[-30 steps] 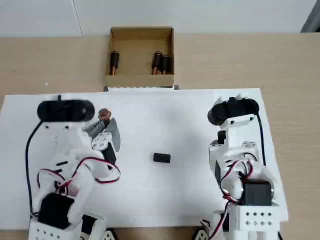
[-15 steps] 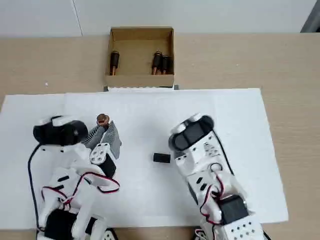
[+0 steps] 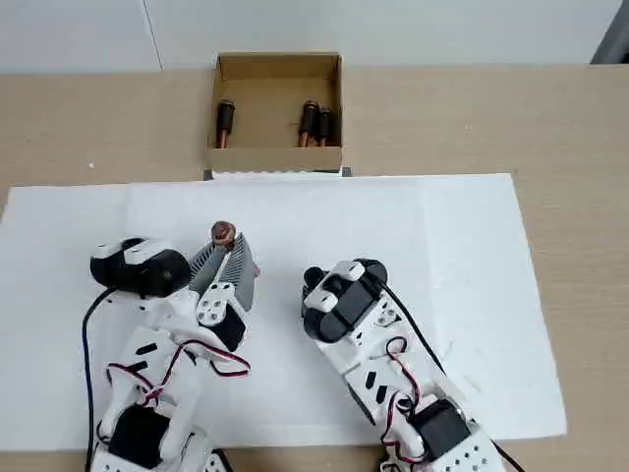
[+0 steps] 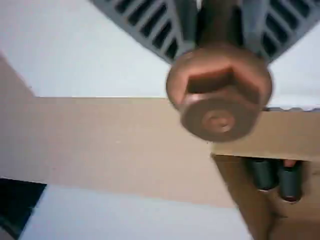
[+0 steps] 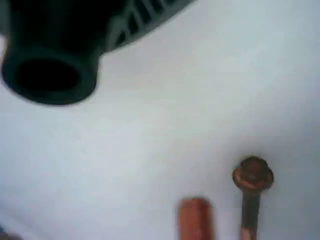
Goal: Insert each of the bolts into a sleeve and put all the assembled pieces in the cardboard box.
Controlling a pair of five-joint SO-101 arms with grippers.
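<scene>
Now grips a copper bolt in the closed left claw, flanged hex head poking out, above white paper. The right claw clamps the black sleeve beside it. Risks jamming the shank against the round bore if met off-axis, or skidding the smooth tube away. Counts three done pieces in the cardboard box.

A light wooden table fills the scene, its near part covered by a white sheet. Beyond its far edge stands a plain white wall, evenly lit, with a dark grey edge at one corner.
</scene>
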